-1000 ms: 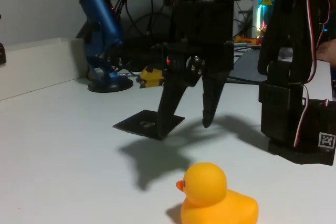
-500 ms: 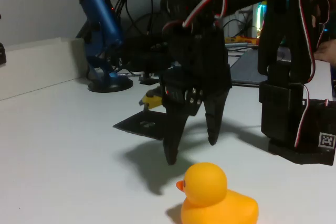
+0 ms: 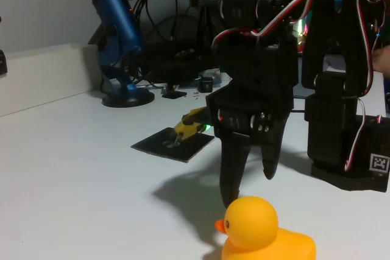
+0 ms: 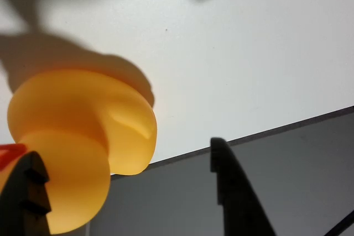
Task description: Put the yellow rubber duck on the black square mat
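I am holding my jaws wide apart just behind the yellow rubber duck [image 3: 265,232] sitting near on the tabletop [image 3: 73,168], far from the black square mat [image 3: 172,144], and one finger [image 3: 231,175] could bump it away.

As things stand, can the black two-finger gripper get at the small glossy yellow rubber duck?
Probably yes. The black two-finger gripper hangs open just behind the small glossy yellow rubber duck, nothing between them; in the wrist view one finger already overlaps the duck, the other stands beside it.
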Action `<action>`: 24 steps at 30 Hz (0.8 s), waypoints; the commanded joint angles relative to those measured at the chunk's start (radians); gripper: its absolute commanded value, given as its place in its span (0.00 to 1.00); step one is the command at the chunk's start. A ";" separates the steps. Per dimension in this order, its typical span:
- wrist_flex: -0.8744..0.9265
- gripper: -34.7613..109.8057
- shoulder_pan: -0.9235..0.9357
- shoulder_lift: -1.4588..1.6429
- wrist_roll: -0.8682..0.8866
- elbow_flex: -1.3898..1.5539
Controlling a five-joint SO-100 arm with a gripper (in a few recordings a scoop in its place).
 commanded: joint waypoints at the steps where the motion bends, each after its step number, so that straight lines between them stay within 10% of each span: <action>1: 0.015 0.48 -0.040 0.031 -0.017 -0.023; 24: 0.000 0.48 -0.032 0.028 -0.014 -0.261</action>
